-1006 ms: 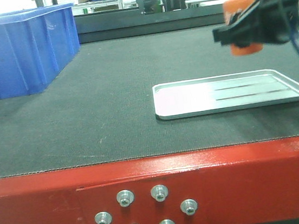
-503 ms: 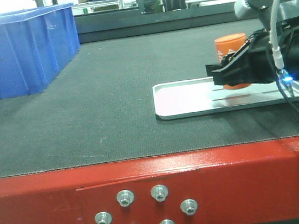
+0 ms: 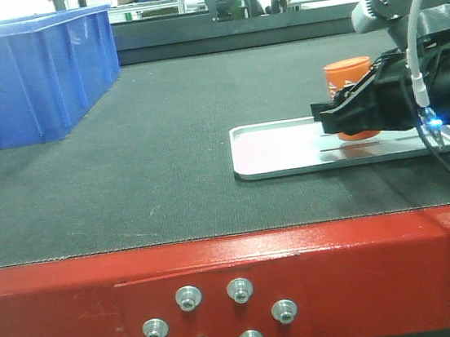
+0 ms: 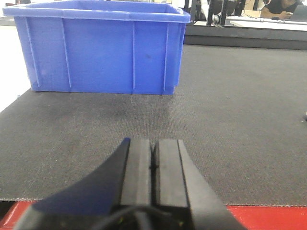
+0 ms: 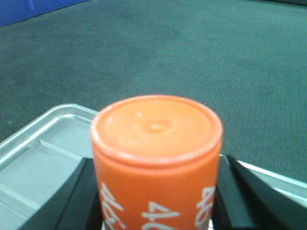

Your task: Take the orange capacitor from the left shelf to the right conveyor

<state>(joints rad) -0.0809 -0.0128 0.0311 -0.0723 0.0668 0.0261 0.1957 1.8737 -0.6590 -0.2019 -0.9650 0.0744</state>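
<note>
The orange capacitor (image 3: 349, 78), an upright cylinder with white print, sits between the black fingers (image 3: 342, 115) of my right gripper (image 3: 352, 120), low over or on the silver tray (image 3: 280, 149); I cannot tell whether it touches. In the right wrist view the capacitor (image 5: 156, 158) fills the middle, and my right gripper (image 5: 156, 196) is shut on it with a finger (image 5: 76, 201) against each side. The tray lies on the conveyor's dark belt (image 3: 148, 145), behind the red frame (image 3: 360, 267). My left gripper (image 4: 153, 153) is shut and empty above the belt's front edge. The left shelf is out of view.
A large blue plastic bin (image 3: 25, 78) stands on the belt at the far left, also in the left wrist view (image 4: 100, 48). Six silver bolts (image 3: 219, 317) sit in the red frame. The tray's near corner (image 5: 38, 143) shows left of the capacitor.
My right gripper has carried the orange capacitor down and left from the upper right to just over the silver tray. Over the last half second it has barely moved.
</note>
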